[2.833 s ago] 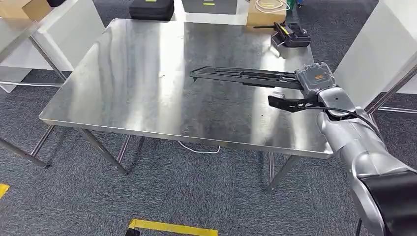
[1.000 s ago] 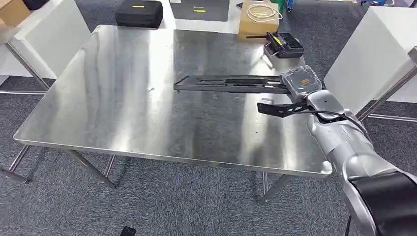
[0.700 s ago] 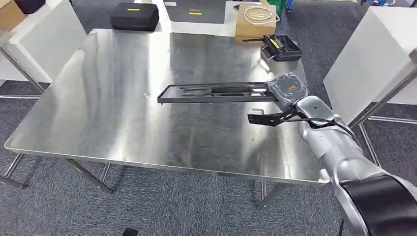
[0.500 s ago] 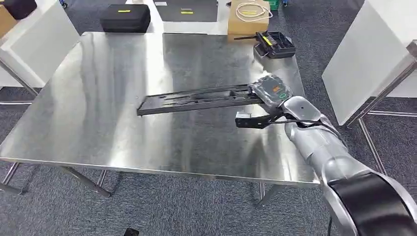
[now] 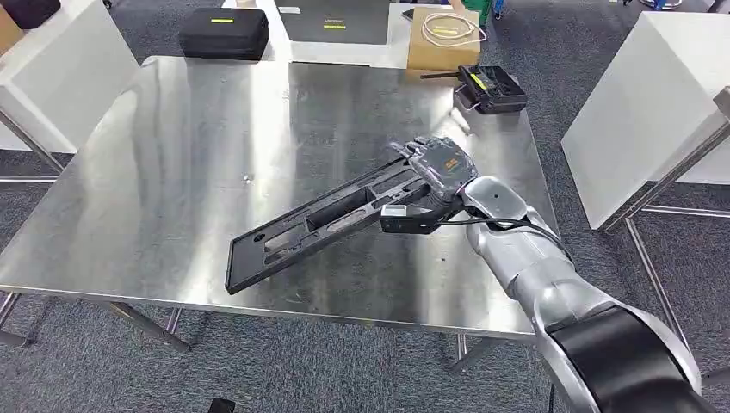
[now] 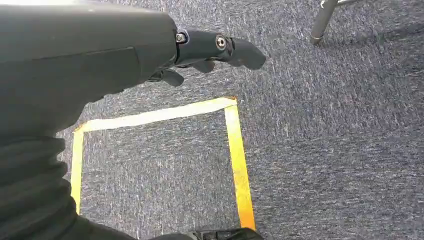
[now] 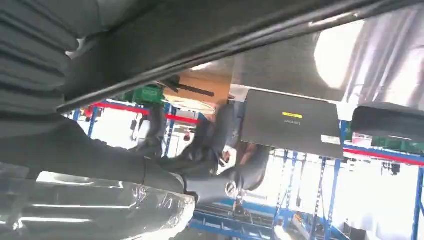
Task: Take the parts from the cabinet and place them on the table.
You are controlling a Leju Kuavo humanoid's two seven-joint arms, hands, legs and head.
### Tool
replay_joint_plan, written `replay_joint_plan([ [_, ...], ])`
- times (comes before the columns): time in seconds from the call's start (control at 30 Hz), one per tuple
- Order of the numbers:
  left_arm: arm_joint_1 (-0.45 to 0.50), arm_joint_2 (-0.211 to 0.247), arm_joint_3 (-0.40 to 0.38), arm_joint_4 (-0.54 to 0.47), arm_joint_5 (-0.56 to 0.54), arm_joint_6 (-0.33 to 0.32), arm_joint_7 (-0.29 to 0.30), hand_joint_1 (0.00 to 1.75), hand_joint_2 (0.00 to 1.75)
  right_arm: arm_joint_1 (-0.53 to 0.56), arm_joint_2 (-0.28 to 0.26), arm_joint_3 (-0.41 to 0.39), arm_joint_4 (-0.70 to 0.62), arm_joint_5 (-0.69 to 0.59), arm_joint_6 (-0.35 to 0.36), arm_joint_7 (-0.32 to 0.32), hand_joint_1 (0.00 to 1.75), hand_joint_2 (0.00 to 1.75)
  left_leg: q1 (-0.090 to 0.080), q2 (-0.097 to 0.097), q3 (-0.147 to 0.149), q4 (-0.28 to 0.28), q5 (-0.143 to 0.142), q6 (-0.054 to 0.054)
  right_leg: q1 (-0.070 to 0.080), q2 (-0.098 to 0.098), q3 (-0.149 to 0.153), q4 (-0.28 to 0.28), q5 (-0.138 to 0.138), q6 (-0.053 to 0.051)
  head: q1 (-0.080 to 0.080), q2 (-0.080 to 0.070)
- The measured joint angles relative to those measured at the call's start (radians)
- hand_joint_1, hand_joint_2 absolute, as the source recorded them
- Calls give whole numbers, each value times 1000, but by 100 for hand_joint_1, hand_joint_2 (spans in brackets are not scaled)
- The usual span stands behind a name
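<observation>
A long flat black part [image 5: 323, 222] lies slantwise over the steel table [image 5: 172, 172]. Its free end reaches toward the table's front edge; I cannot tell whether it touches the surface. My right hand [image 5: 435, 165] grips the other end, near the middle right of the table. In the right wrist view the part [image 7: 210, 35] crosses as a dark bar with my dark fingers [image 7: 210, 145] curled under it. My left hand [image 6: 215, 47] hangs over grey carpet, fingers out straight, holding nothing.
At the table's far edge sit a black case [image 5: 224, 33], a laptop [image 5: 336, 19], a cardboard box with a cable [image 5: 443, 36] and a black tool tray [image 5: 491, 88]. White units stand at the right [image 5: 646, 95] and left [image 5: 60, 60]. Yellow floor tape [image 6: 235, 150] lies below.
My right hand has swung the black part from lying straight across to a slant, its free end dropping toward the table's front left. The camera shifted a little too.
</observation>
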Motion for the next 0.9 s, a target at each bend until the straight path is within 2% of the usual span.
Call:
replay_joint_plan([
  [0.07, -1, 0, 0, 0, -5, -14, 18, 0, 0, 0, 0, 2, 0, -2, 0, 5, 0, 0, -2, 0, 0, 0, -2, 8, -2, 0, 1, -3, 1, 1, 0, 0],
  [0.13, -1, 0, 0, 1, -22, -18, 51, 0, 0, 0, -3, 5, 0, -6, 0, 11, 0, 0, -3, 0, 0, 0, -1, 10, -3, 0, 1, -5, 1, 2, 0, 0],
  [0.23, -1, 1, 0, 2, -25, -37, 70, 0, 0, 0, -12, 8, 0, -19, 0, 15, 0, 0, -5, 0, 0, 0, 0, 18, -4, 0, 2, -7, 4, 6, 0, 0],
  [0.47, -2, 6, 0, 3, -38, -39, 86, 0, 0, -1, -29, 14, 0, -29, 0, 24, 0, 0, -5, 0, 0, 0, 2, 23, -6, 0, 2, -10, 8, 13, 0, 0],
  [0.63, -4, 14, 0, 3, -45, -50, 90, 0, 0, -2, -44, 19, 0, -49, 14, 32, 0, 0, -5, 0, 0, 0, 3, 24, -6, 0, 2, -10, 9, 14, 0, 0],
  [0.67, -5, 18, 0, 3, -45, -51, 92, 0, 0, -3, -46, 19, 0, -54, 29, 40, 0, 0, -8, 0, -2, 5, -1, 29, -16, 0, 3, -12, 11, 21, 0, 0],
  [0.7, -5, 19, 0, 3, -45, -52, 93, 0, 0, -3, -48, 20, 0, -54, 35, 47, 0, 0, -7, 0, -2, 6, -2, 32, -18, 0, 4, -12, 10, 24, 0, 0],
  [0.8, -5, 24, 0, 3, -45, -55, 95, 0, 0, -6, -52, 21, 0, -54, 53, 69, 0, 0, -8, 0, -2, 7, -1, 36, -22, 0, 5, -12, 11, 31, -1, 0],
  [0.83, -5, 25, 0, 3, -45, -59, 95, 0, 0, -9, -54, 21, 0, -54, 61, 78, 0, 0, -8, 1, -1, 6, 2, 40, -23, 0, 5, -14, 14, 36, 0, 0],
  [0.87, -5, 26, 0, 3, -45, -60, 95, 0, 0, -12, -58, 21, 0, -55, 65, 84, 0, 0, -1, 4, 4, -5, 8, 48, -17, 1, 5, -12, 12, 38, -1, 0],
  [0.9, -5, 26, 0, 3, -45, -61, 95, 0, 0, -14, -65, 21, 0, -56, 69, 89, 0, 0, 2, 7, 6, -11, 13, 53, -20, -2, -6, 12, -11, 33, 0, 0],
])
